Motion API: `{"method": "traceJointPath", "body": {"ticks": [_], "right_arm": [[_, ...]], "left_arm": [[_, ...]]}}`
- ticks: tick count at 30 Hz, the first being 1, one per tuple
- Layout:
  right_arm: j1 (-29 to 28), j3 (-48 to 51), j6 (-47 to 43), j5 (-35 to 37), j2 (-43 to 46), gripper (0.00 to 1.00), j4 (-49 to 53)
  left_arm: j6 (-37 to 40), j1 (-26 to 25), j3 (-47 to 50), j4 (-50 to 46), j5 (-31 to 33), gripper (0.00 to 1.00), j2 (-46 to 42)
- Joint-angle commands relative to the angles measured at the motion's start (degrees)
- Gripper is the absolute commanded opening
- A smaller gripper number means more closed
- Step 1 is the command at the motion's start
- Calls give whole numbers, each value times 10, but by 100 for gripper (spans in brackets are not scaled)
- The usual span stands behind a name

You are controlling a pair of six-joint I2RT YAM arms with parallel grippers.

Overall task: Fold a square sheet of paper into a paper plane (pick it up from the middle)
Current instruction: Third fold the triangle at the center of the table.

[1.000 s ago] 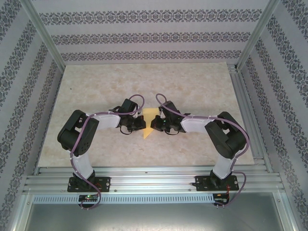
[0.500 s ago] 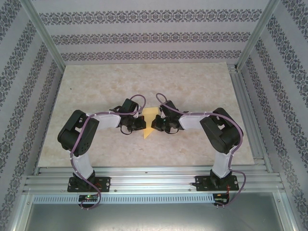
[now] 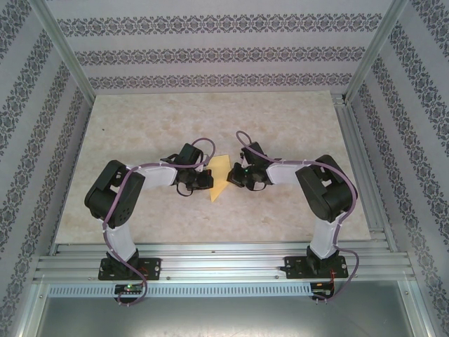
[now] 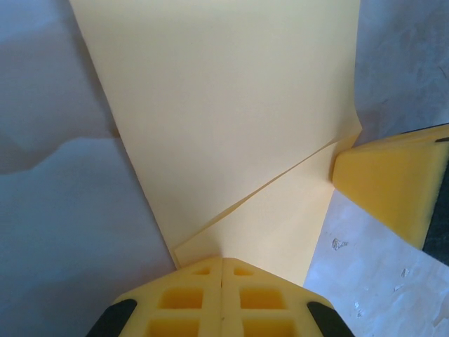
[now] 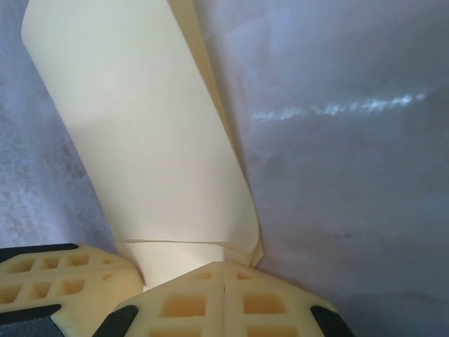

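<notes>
We start with the pale marble table (image 3: 140,140), where the left arm (image 3: 116,200) and right arm (image 3: 326,193) bend inward so that their wrists face each other near the middle. Between them lies the square sheet of paper (image 3: 219,179), already partly folded. From above it reads as a narrow yellow wedge whose long axis runs from far to near, with its point toward the arm bases. The left gripper (image 3: 203,180) touches the sheet's left edge and the right gripper (image 3: 235,177) its right edge, so neither arm is closer than the other. In the left wrist view the fingers are pressed together, and a creased corner of the sheet runs in at their tips — we judge it pinched there. In the right wrist view the fingers are likewise closed, and their tips press on the sheet's folded right edge, with no layer pinched between them. As we see it, the coming move depends on that folded edge lying right of the centre axis — it would have to be carried leftward across it while the left side holds the sheet down.
</notes>
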State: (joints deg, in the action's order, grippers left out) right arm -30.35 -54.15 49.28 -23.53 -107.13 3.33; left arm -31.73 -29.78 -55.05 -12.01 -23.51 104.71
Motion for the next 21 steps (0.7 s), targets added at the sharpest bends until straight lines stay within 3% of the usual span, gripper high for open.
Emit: {"method": "traceJointPath", "body": {"ticks": [1,8,15,21], "right_arm": [[26,4,-20,77,14,0,42],[37,-15,-27,86,-6,0,47],[14,8,-52,55,83,2,-2],[-20,-31,-63,38,41,2,17]], "left_arm": [[16,1,15,-76,58,4,30],[17,1,15,-77,57,4,26],[14,1,12,-74,50,4,22],[14,1,11,-73,47,4,22]]}}
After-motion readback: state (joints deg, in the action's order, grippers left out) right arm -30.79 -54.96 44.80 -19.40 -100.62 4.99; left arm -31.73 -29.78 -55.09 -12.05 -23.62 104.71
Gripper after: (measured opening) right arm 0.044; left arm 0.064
